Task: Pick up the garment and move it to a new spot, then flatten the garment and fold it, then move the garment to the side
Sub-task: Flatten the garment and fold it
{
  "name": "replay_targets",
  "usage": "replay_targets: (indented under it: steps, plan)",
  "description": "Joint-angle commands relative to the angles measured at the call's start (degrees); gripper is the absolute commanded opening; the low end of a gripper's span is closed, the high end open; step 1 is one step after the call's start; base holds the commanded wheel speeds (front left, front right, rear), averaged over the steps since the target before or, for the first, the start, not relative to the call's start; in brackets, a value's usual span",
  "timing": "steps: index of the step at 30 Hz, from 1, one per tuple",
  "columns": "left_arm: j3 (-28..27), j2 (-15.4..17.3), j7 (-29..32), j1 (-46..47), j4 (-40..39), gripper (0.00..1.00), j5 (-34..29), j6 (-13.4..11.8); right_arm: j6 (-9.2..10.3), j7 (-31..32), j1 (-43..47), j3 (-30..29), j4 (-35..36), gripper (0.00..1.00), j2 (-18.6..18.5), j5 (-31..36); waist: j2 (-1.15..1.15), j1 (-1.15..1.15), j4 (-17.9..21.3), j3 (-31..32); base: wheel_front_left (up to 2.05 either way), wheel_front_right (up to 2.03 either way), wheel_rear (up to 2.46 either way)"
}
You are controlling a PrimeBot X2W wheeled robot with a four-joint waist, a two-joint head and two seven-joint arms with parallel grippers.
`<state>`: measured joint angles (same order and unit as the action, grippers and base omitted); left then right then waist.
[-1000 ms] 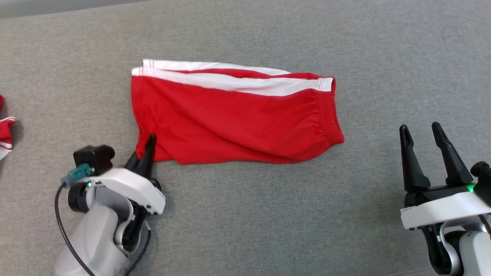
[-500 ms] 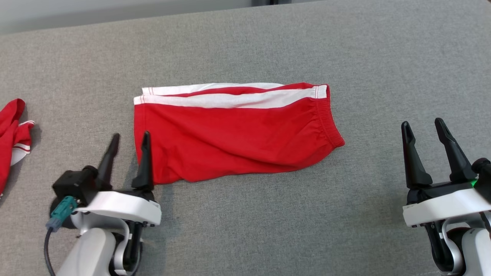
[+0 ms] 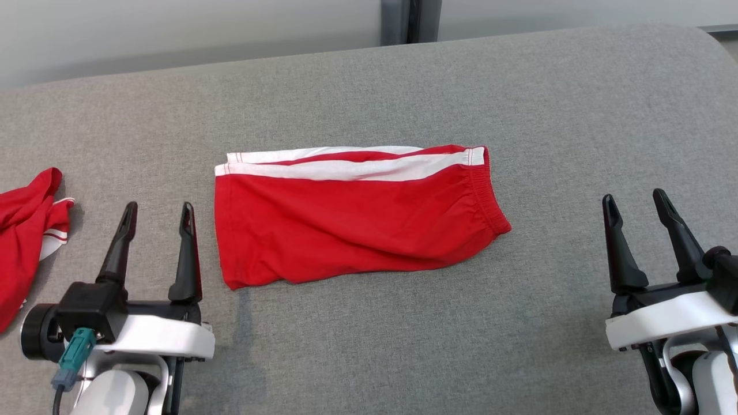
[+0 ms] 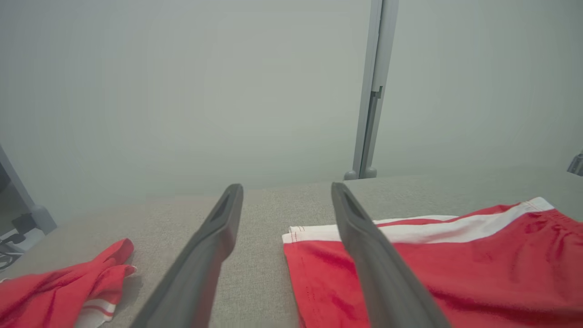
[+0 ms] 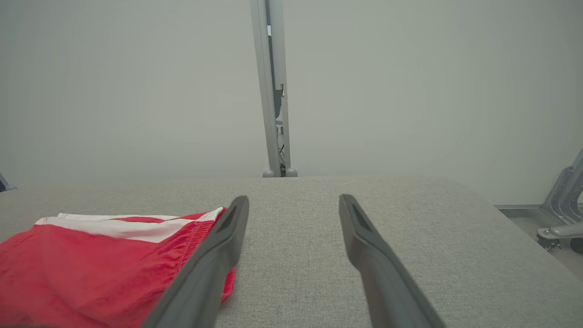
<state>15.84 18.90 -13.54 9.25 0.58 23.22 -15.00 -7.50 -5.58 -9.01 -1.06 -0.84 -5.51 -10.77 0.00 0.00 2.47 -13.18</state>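
Observation:
The garment (image 3: pixel 351 219) is a pair of red shorts with white side stripes, lying folded flat in the middle of the grey padded table (image 3: pixel 369 92), waistband to the right. It also shows as the garment (image 4: pixel 432 269) in the left wrist view and the garment (image 5: pixel 100 269) in the right wrist view. My left gripper (image 3: pixel 158 208) stands open just left of its hem, nothing between the fingers, clear of the cloth. My right gripper (image 3: pixel 634 199) stands open well to the right of the waistband, empty.
A second red and white cloth (image 3: pixel 26 230) lies crumpled at the table's left edge, also seen as the cloth (image 4: pixel 68 287) in the left wrist view. A grey wall with a vertical post (image 3: pixel 409 20) stands behind the table. The table's far right corner is rounded.
My left gripper let go of the garment's lower left corner, opened and drew back to the left. The head camera tilted up, so the whole picture shifted down. The right gripper stayed put.

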Motion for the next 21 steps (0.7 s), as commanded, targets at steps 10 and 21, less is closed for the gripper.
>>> replay_targets:
  steps: [10, 21]
  plan:
    - [0.33, 1.02, 1.66, -2.40, -2.06, 1.00, 0.44, -1.01, 0.02, 0.85, 0.98, -0.69, 0.13, 1.00, -0.33, -0.29, 0.00, 0.00, -1.14, 0.62, 0.00, 0.00, 0.00]
    - [1.09, 0.41, 1.89, -0.10, -2.16, 1.00, 0.72, -0.66, 0.01, 4.37, -6.15, 6.28, -5.15, 1.00, -1.86, -1.84, 0.00, 0.00, -2.97, -1.59, 0.00, 0.00, 0.00]
